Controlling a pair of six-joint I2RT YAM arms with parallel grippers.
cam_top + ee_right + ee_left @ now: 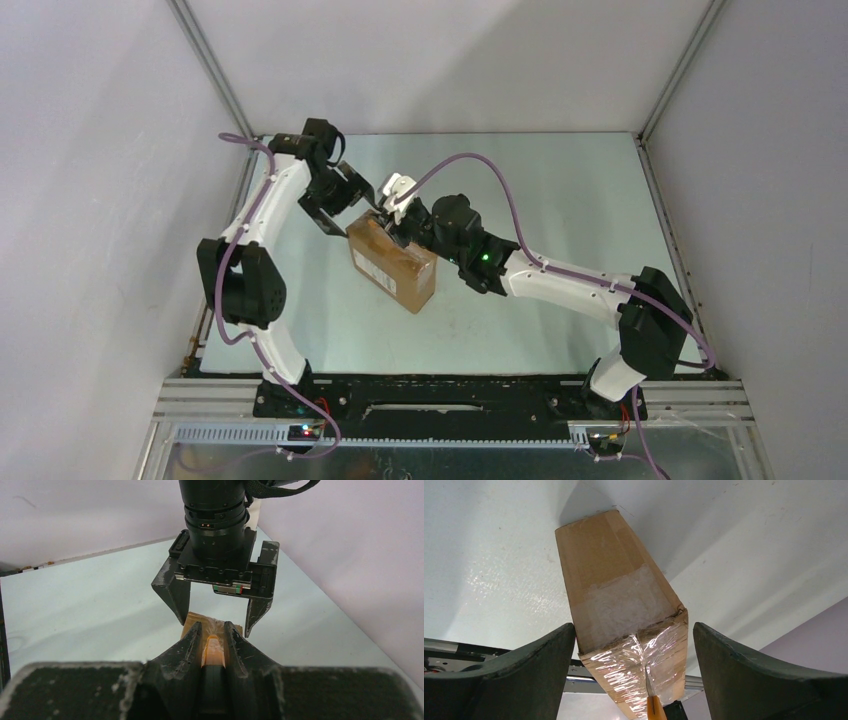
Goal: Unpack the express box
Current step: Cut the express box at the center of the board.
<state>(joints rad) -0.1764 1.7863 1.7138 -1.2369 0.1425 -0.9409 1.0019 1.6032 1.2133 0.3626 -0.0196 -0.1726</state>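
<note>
Dark, scuffed fingers [182, 655] of the right jaws fill the bottom of the right wrist view. They are clenched on a slim orange utility knife [213, 652], whose body shows in the slot between them. Just beyond the knife is one end of the express box [393, 262], a brown cardboard parcel lying on the pale table [580, 200] at a slant to its edges.

Both arms meet at the box's far end. The right arm [560, 280] reaches in from the box's right side, and the left arm [270, 200] curves round from its left. The left jaws face the right jaws across this end. They are released and spread wide, with one black finger [524, 675] on each side of the box end. A clear gap shows beside one finger. Whether the other finger touches the cardboard cannot be told.

Clear tape [624, 665], shiny and wrinkled, runs along the upper face and wraps a little way down this end face. In the left wrist view, the knife's thin blade [647, 680] rises from its orange tip and lies against the tape along the middle seam of the upper face. Whether it has cut in cannot be told. The box's flaps are shut.
</note>
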